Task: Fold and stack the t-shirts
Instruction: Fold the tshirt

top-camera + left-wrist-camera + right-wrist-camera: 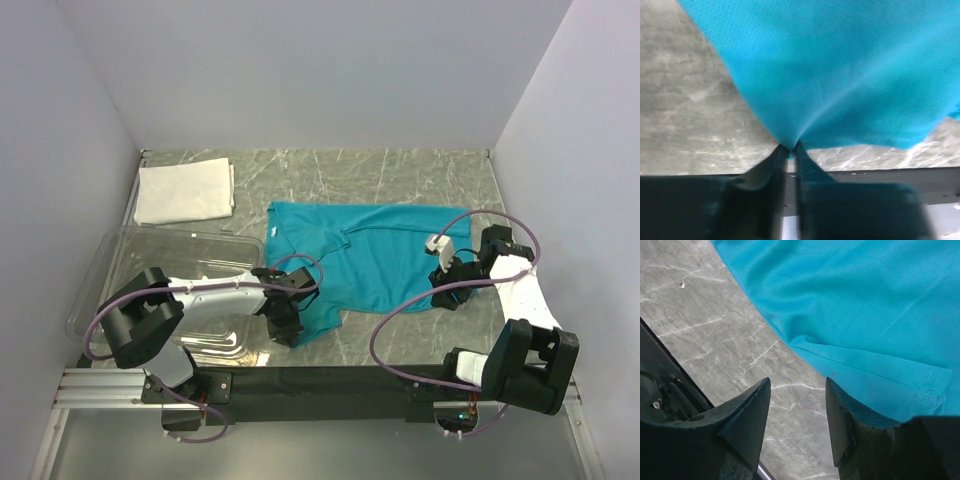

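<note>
The left gripper [790, 146] pinches the near-left corner of the teal t-shirt [385, 250], spread toward the table's [400, 165] near edge, while the right gripper [797, 385] hovers, jaws apart, over its hem and should probably clamp before both lift evenly.

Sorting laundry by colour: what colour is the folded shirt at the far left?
The folded shirt is plain white; the top external view shows it best.
</note>
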You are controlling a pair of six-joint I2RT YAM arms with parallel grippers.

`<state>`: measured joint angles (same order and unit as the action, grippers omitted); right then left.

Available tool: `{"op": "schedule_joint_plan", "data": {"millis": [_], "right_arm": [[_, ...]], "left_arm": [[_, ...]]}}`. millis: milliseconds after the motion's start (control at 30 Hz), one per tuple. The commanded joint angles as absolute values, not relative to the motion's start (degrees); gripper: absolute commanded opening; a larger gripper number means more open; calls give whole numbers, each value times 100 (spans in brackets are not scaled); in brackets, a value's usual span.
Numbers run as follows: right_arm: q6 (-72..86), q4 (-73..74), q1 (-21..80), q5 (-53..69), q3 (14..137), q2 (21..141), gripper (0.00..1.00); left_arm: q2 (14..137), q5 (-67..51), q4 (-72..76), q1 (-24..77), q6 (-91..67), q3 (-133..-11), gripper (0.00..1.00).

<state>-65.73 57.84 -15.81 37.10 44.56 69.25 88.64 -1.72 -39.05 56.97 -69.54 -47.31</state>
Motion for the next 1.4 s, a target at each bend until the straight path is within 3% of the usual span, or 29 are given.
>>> {"op": "schedule_joint_plan", "data": {"millis": [0,333,533,833,1367], "right_arm": [[-6767,5792,-1644,3648,4386,6776,55],[-7093,5327,-2030,2444,4702,7215,56],[-6418,4538,-2118,2101,4834,7532,57],[-5212,4684,-2224,2663,5932,8287,61],[-4887,4509,-2083,2487,6012,9351,62]], "left_arm": [[9079,255,-3568,5730,-6961,-4974,1],[8570,290,-3586,5766,-6539,-5194,0],[8315,202,-3489,5766,-6293,-5212,0],[8332,44,-3314,5766,-6021,-5265,0],[8561,-88,-3305,5757,-5731,-5493,0]]}}
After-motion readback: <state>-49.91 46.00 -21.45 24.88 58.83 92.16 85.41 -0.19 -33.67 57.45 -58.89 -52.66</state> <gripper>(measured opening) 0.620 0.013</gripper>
